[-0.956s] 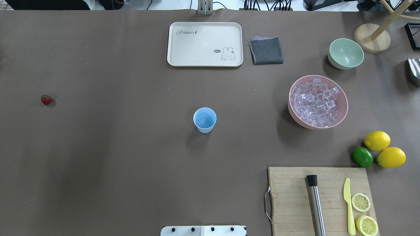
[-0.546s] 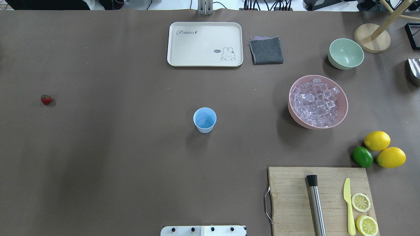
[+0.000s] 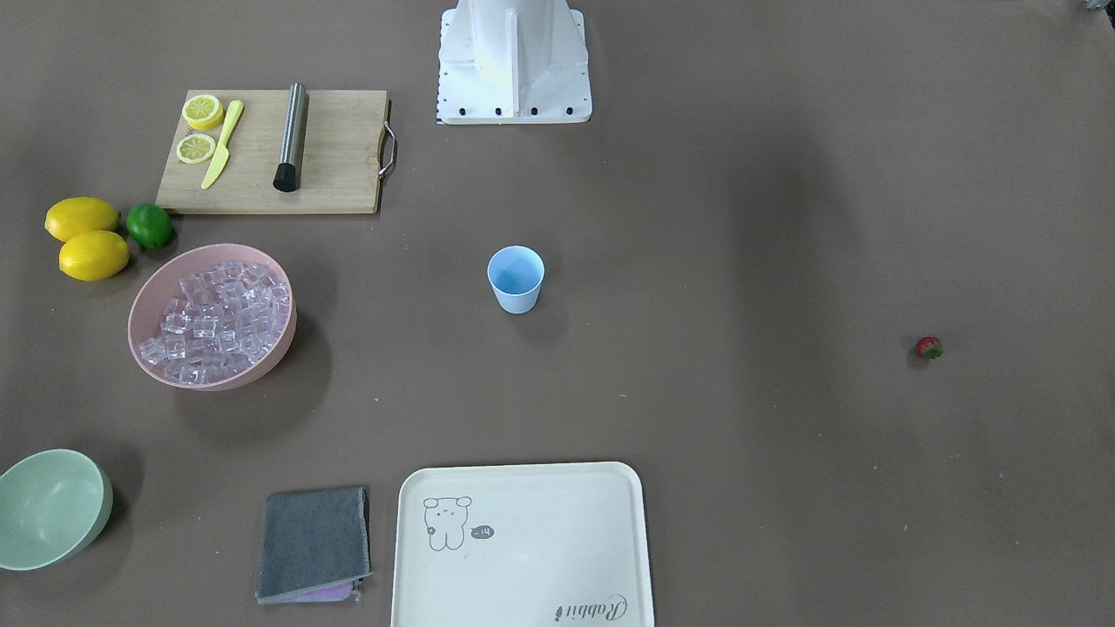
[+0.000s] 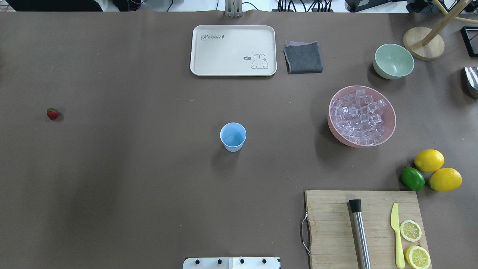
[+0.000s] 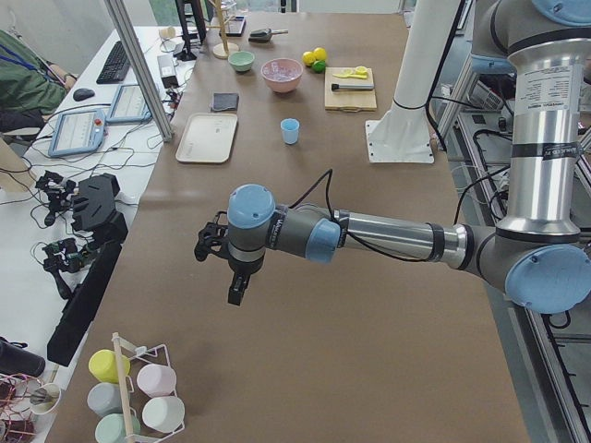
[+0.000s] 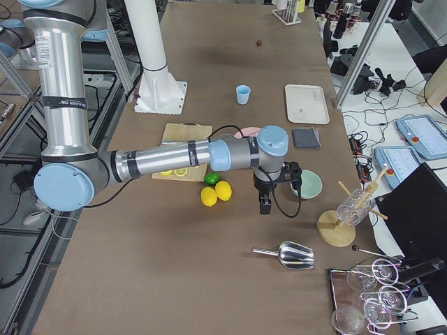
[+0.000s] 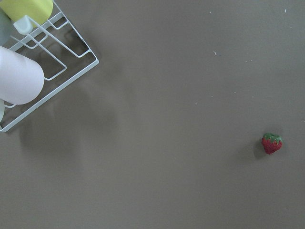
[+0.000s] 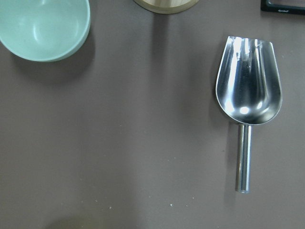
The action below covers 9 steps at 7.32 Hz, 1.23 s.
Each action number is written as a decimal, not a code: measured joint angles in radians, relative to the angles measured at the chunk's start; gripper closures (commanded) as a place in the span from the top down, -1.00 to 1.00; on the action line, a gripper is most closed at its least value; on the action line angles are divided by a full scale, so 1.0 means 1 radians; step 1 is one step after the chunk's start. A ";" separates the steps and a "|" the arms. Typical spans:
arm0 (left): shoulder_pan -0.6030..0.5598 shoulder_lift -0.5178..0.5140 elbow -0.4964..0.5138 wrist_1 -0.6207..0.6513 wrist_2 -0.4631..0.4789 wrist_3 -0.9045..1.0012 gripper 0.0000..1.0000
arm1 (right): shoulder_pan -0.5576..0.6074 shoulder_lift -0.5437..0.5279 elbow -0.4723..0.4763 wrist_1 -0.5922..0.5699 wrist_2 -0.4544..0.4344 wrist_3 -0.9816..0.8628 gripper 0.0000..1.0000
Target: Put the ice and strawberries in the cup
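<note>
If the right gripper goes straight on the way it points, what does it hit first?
Probably the bare table: the right gripper points straight down, and the centre of its wrist view shows only brown surface. The metal scoop and pale green bowl sit off to the sides. Height unclear.

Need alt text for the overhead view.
An empty light-blue cup stands mid-table, with a pink bowl of ice to its right and one strawberry far to its left. A tray, cloth, green bowl, lemons, lime and cutting board sit along the far and right edges; no arm shows.
</note>
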 measured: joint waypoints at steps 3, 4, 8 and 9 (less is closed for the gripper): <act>0.000 -0.002 -0.001 -0.001 -0.001 0.000 0.96 | -0.166 0.103 0.077 0.000 -0.010 0.288 1.00; 0.000 -0.002 -0.001 -0.001 -0.001 0.000 0.96 | -0.216 0.141 0.092 0.001 -0.037 0.369 1.00; 0.000 -0.001 0.000 -0.002 -0.002 0.001 0.96 | -0.408 0.236 0.117 0.001 -0.175 0.640 1.00; 0.000 -0.001 0.001 -0.002 -0.002 0.002 0.96 | -0.439 0.242 0.116 0.012 -0.187 0.692 1.00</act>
